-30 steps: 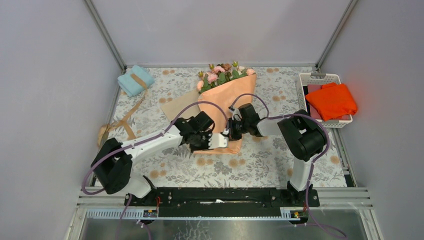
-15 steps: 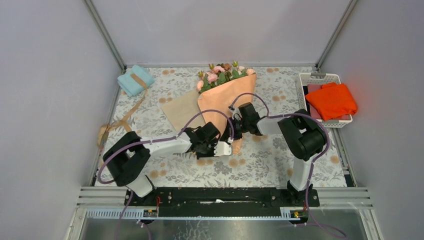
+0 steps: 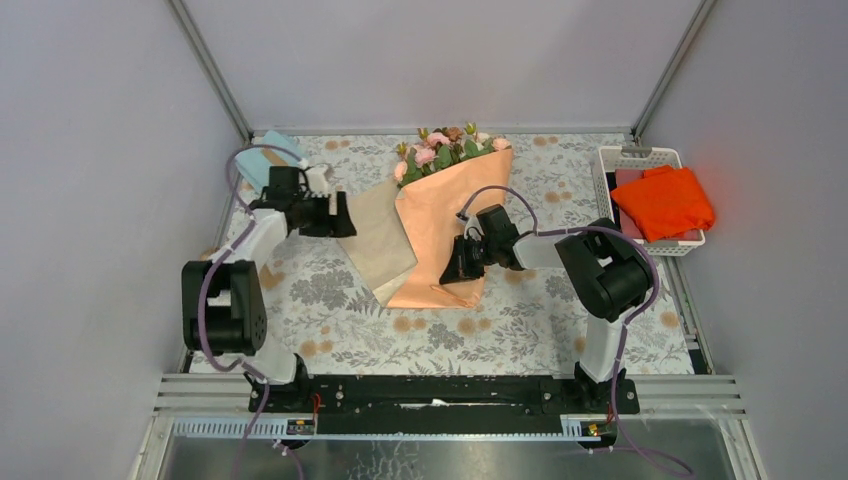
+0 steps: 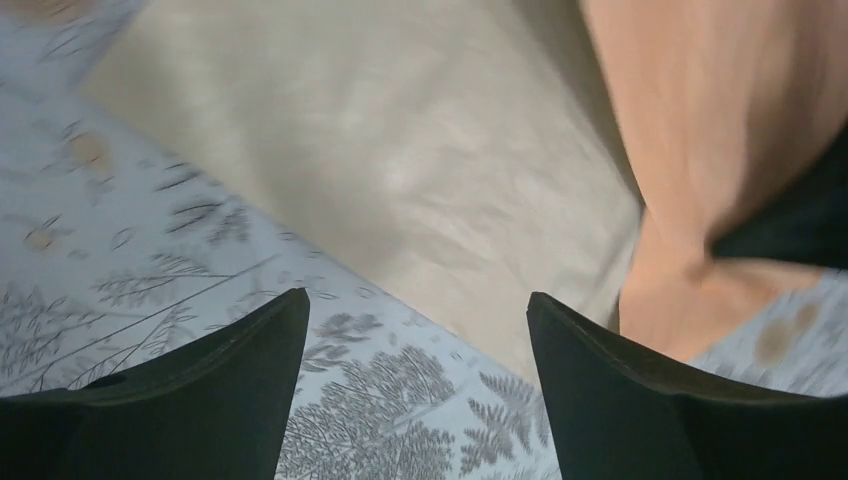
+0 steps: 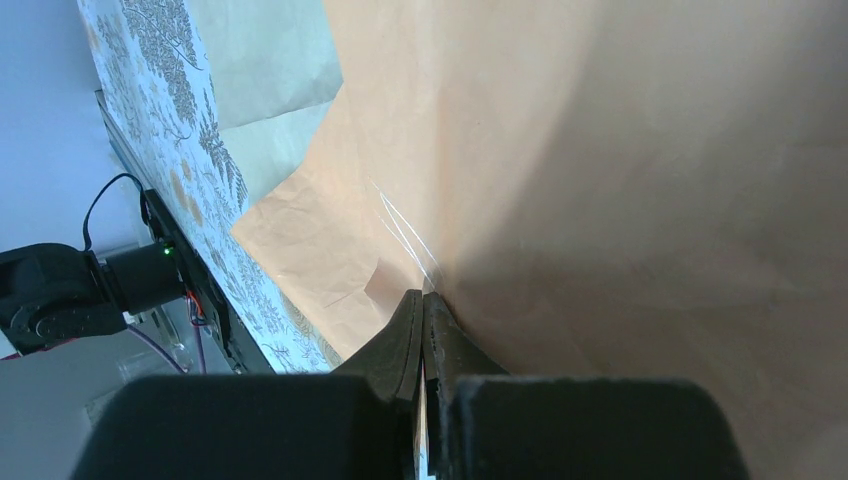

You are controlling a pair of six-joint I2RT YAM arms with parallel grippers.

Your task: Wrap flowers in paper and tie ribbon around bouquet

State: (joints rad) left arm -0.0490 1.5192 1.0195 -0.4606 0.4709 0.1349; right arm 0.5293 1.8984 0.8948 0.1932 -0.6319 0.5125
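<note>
The bouquet lies in the middle of the table, with the pink flowers (image 3: pixel 441 149) at its far end and the peach paper (image 3: pixel 440 215) folded over the stems. A beige flap of the paper (image 3: pixel 375 238) lies flat to the left of the fold. My right gripper (image 3: pixel 456 269) is shut, its tips (image 5: pixel 421 297) pressed into a crease of the paper low on the cone. I cannot tell if a fold is pinched. My left gripper (image 3: pixel 338 215) hangs open over the cloth at the flap's left edge (image 4: pixel 410 300), holding nothing. The left arm hides most of the ribbon.
A white basket (image 3: pixel 640 155) with a bright orange cloth (image 3: pixel 663 200) stands at the right edge. A light blue folded cloth (image 3: pixel 262 143) peeks out behind the left wrist at the back left. Grey walls close the table on three sides.
My left gripper opened and swung from the bouquet's lower end back and left to the beige flap's left edge. The paper's left flap lies about as it did before. The right gripper has not moved.
</note>
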